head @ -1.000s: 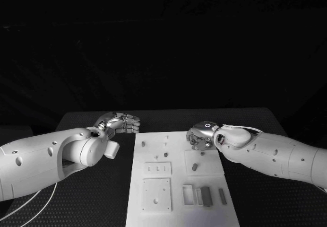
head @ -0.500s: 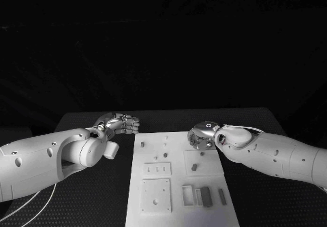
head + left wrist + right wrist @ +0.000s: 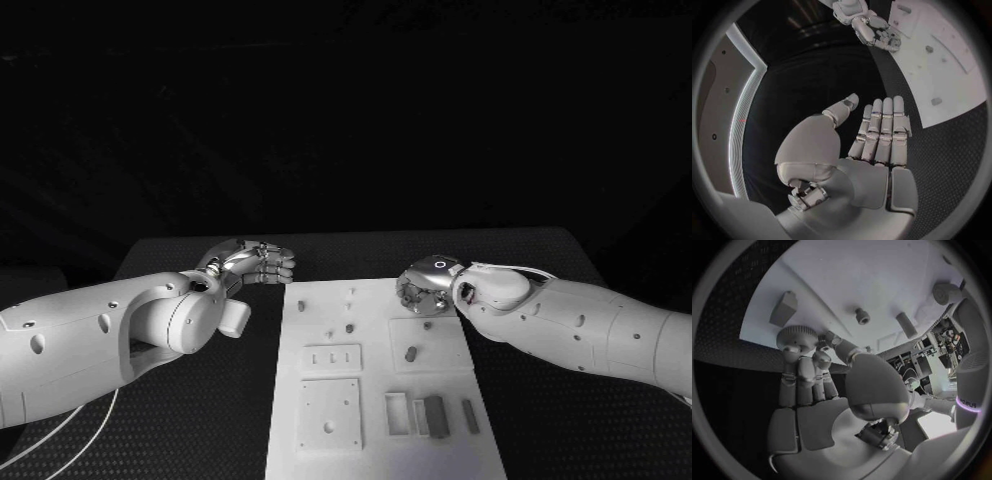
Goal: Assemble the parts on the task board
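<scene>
White task board (image 3: 378, 400), grey parts (image 3: 436, 414), black woven-textured table (image 3: 188, 430), silver left hand (image 3: 253, 261), silver right hand (image 3: 426, 285)

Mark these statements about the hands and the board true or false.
1. The left hand holds a part. False: the left hand is flat with its fingers straight and holds nothing.
2. The left hand is off the board, above the table. True: it is beside the board, over the black table.
3. The right hand is over the far right area of the board. True: the right hand is there.
4. The right hand holds a round toothed part at its fingertips. True, as far as the wrist view shows: round toothed part.
5. The long grey bars lie at the far end of the board. False: the grey bars lie at its near end.
</scene>
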Robot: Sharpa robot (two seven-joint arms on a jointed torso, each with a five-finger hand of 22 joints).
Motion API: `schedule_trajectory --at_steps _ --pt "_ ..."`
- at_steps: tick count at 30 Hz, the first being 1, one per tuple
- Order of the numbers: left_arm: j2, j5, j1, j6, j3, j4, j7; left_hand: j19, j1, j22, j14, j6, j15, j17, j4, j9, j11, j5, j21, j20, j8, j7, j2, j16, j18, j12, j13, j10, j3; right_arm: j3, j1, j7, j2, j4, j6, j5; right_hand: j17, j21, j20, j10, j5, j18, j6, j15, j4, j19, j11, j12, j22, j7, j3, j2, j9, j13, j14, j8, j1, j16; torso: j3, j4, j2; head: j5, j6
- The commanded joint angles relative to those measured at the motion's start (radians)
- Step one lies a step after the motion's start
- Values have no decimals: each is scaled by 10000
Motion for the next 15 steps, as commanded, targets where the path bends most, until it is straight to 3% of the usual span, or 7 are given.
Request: schedule_trajectory --at_steps 1,9,15 --pt "23 8 19 192 12 15 30 -55 -118 12 -81 -34 -2 18 -12 -13 38 3 -48 3 -53 23 4 -37 -7 -72 -13 -6 11 -2 -4 49 -2 -22 296 -150 -27 64 -23 -495 39 143 198 -9 -5 -79 179 67 208 97 -10 110 0 14 -61 58 -14 70 1 -3 4 -5 -15" --pt "12 7 19 215 12 14 21 -58 -123 15 -86 -43 4 24 -11 -16 43 3 -52 8 -58 28 -1 -50 -4 -85 -14 -11 8 -2 -4 65 -13 -61 393 -213 -47 69 -20 -500 39 143 244 -17 -15 -100 168 66 209 84 -15 147 5 15 -85 81 -13 75 5 1 5 -18 -41" --pt "15 7 20 233 13 15 15 -60 -127 17 -90 -48 7 29 -9 -17 45 3 -54 11 -61 30 -5 -58 -3 -93 -14 -13 6 -2 -4 118 -6 -2 375 -231 -67 95 -3 -509 39 143 489 -68 -3 -142 104 67 209 13 -42 312 47 21 -116 207 -81 110 9 0 12 -19 -46"
